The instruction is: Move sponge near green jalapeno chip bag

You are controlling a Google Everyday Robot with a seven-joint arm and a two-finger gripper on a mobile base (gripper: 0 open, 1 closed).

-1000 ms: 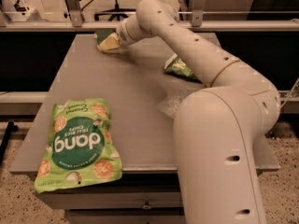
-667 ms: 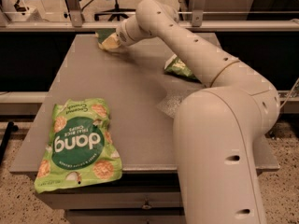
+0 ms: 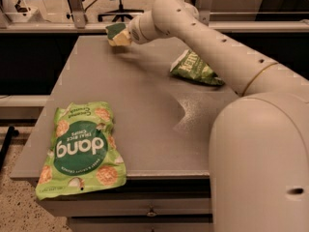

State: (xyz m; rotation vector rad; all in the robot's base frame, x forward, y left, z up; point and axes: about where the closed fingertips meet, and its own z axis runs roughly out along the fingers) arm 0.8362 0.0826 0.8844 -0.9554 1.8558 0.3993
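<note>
While the gripper (image 3: 123,35) grasps the sponge (image 3: 116,32), a small block of rough dark green top and soft pale yellow foam, the block hangs tilted, its green face turned up-left. It is slightly higher than a second ago. The crinkled, glossy green jalapeno chip bag (image 3: 194,69) lies well apart, toward the robot's body on the flat grey table (image 3: 140,110), unmoved.

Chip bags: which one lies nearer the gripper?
The small dark green bag, mid-table right. The gripper is at the far edge by the sponge; the larger light-green dang bag lies at the near left corner.
</note>
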